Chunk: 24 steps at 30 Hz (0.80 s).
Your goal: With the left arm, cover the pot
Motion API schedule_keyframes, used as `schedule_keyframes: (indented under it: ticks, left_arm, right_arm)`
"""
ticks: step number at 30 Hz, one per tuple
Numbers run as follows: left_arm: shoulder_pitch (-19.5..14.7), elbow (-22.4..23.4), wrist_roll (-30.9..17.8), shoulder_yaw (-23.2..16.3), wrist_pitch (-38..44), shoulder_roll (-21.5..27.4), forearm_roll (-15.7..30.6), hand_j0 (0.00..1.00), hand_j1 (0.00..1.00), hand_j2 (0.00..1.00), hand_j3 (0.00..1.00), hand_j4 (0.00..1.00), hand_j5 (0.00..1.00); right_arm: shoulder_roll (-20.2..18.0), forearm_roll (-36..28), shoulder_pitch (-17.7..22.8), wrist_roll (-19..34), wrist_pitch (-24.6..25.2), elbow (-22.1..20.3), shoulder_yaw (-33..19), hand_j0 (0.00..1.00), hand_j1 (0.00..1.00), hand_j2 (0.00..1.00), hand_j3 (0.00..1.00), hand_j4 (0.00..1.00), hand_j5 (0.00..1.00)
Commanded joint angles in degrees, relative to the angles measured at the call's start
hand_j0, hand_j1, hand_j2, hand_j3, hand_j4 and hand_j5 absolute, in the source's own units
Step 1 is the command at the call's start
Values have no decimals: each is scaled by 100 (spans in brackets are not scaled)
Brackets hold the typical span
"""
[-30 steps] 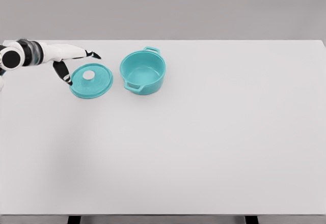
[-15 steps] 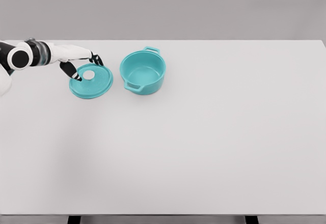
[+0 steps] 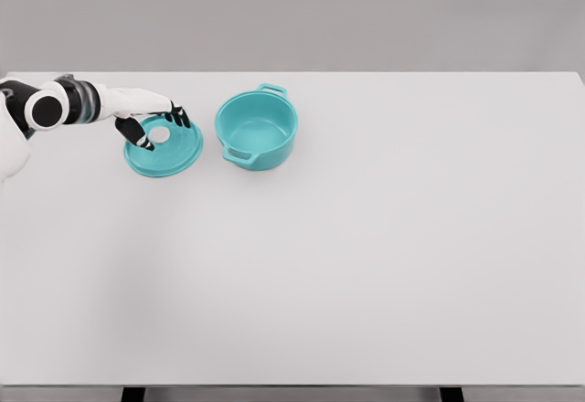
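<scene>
A teal pot (image 3: 257, 129) with two handles stands open on the white table (image 3: 366, 256), left of the middle at the back. Its teal lid (image 3: 164, 151) lies flat on the table just left of the pot, with a white knob (image 3: 159, 134) at its centre. My left hand (image 3: 157, 129) reaches in from the left edge and hovers over the lid. Its dark-tipped fingers are spread on either side of the knob, thumb in front and the others behind, not closed on it.
The table's far edge runs just behind the pot and the lid. Nothing else stands on the table.
My left hand has moved right, from beside the lid's left rim to over its centre, and the fingers have drawn in around the knob. Lid and pot have not moved.
</scene>
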Motion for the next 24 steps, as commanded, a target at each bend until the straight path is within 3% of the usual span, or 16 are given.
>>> schedule_keyframes:
  ticks: [1,24]
  left_arm:
    - [0,-1,2,2,7,1,15,77,77,77,77,77,77]
    - [0,8,2,-77,51,-34,7,74,74,74,74,74,74]
  right_arm:
    - [-1,-2,0,2,0,0,1,100,100,100,100,100,100]
    - [-1,-2,0,2,0,0,1,100,100,100,100,100,100]
